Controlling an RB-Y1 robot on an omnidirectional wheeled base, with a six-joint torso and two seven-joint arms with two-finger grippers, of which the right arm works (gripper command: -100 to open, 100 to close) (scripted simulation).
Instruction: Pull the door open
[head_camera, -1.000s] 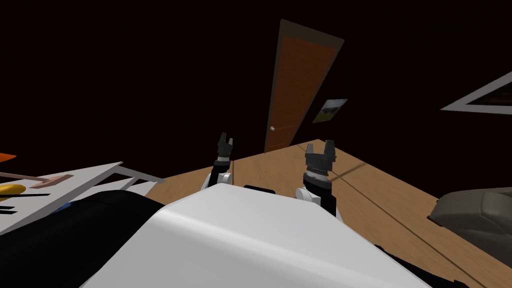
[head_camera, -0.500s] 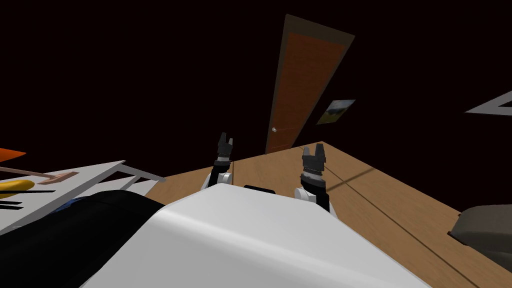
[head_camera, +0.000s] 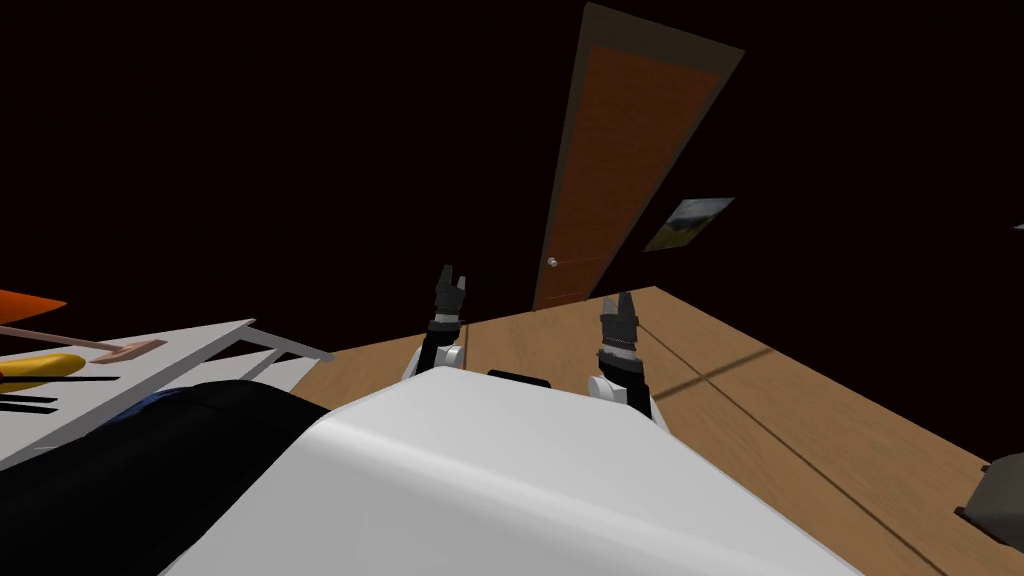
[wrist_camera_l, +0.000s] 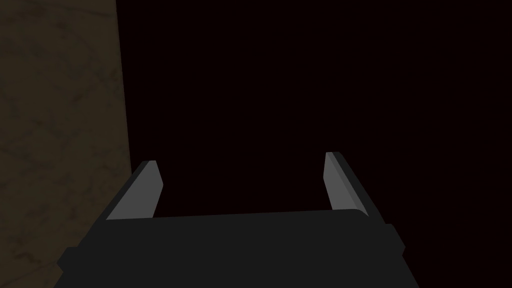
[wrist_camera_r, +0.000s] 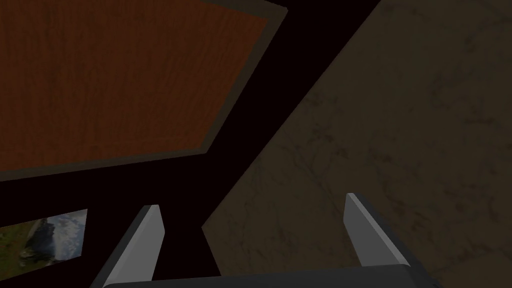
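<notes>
A reddish-brown wooden door in a dull frame stands shut across the room, with a small round pale knob low on its left edge. In the right wrist view the door lies beyond the fingers. My left gripper is held up in front of my chest, open and empty, well short of the door. My right gripper is raised to the right of it, also open with nothing between its fingers. Both are far from the knob.
The wood floor runs ahead to the door. A white table with an orange and a yellow object stands at my left. A small landscape picture hangs right of the door. A grey seat's corner shows at far right.
My view has swung: the door has shifted right and grown larger, and the grey seat and the white-framed picture have slid off to the right. My right gripper has turned and moved slightly left.
</notes>
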